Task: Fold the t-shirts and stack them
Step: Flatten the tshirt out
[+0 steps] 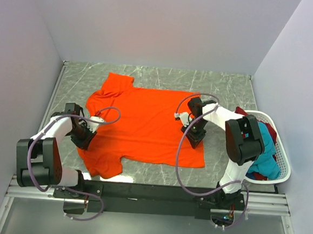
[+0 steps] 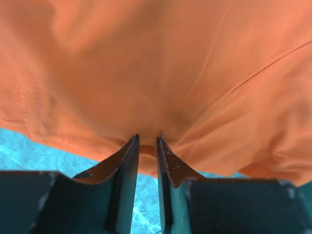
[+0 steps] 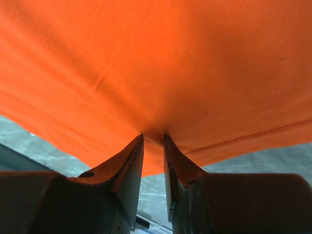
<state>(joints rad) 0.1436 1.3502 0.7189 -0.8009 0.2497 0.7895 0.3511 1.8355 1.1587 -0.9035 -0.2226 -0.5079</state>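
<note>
— Where's the shirt, then?
— The orange t-shirt [image 1: 145,121] lies spread flat on the table [image 1: 223,90], sleeves to the left, hem to the right.
— Have the arms got hold of it?
— Not yet. The left gripper [image 1: 83,137] sits at the shirt's left edge, by the shoulder next to the near sleeve. Its jaws are almost together, with no orange cloth pinched between the tips. The right gripper [image 1: 194,137] is just inside the hem, toward its near corner, and it's the same there: a narrow gap with no cloth nipped in it.
— So the fold comes next?
— I'd guess so. To do it well they should lift together and level, then carry the near side over toward the far side. The cloth wants to stay taut between them so no crease drags. If they go too high, I'd expect the near sleeve to flop under.
— Anything you can't make out?
— Plenty. I can't tell whether each pinch would take one layer or both, because the wrist views are orange blur up close. From above, the arms cover the very spots they would grip. The basket [image 1: 284,159] on the right holds a teal shirt [image 1: 266,166] and a dark red shirt [image 1: 243,112] in a heap, and I couldn't say how many more are in there
</note>
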